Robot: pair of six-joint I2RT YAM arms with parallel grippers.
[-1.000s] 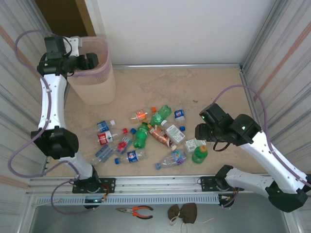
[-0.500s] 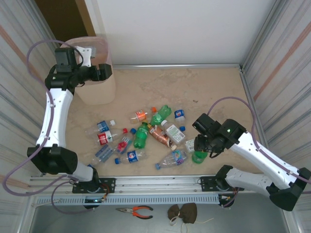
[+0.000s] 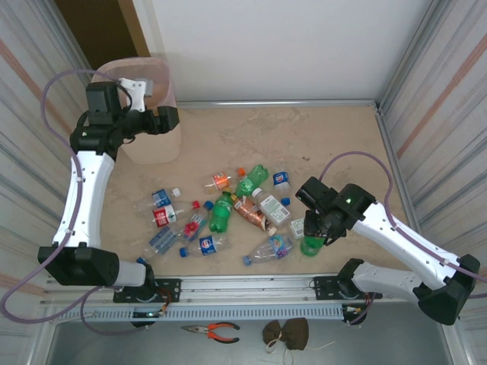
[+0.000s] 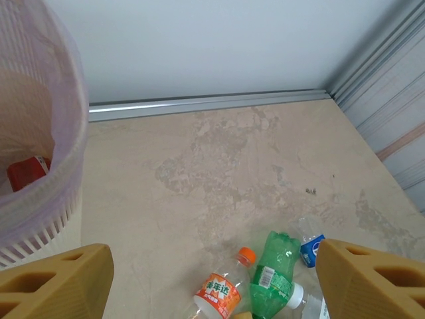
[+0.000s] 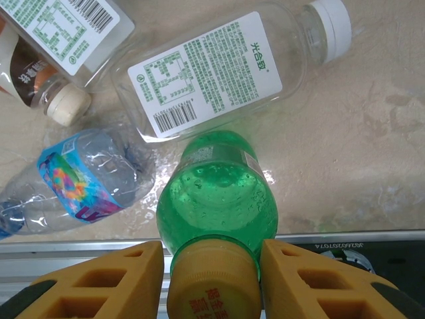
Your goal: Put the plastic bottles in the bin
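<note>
Green plastic bottle, orange cap, stands upright on the beige worktop at the near right end of the scatter. Right hand is over it from above, fingers on either side of the cap: not yet closed on the green plastic bottle. Just beside it lie a clear white-labelled bottle and a crumpled clear bottle. The other bottles lie mid-worktop, well apart from the pale pink bin at the far left corner. Left hand hangs beside the bin's rim, fingers wide apart, nothing between them. A red-labelled item lies inside the bin.
</note>
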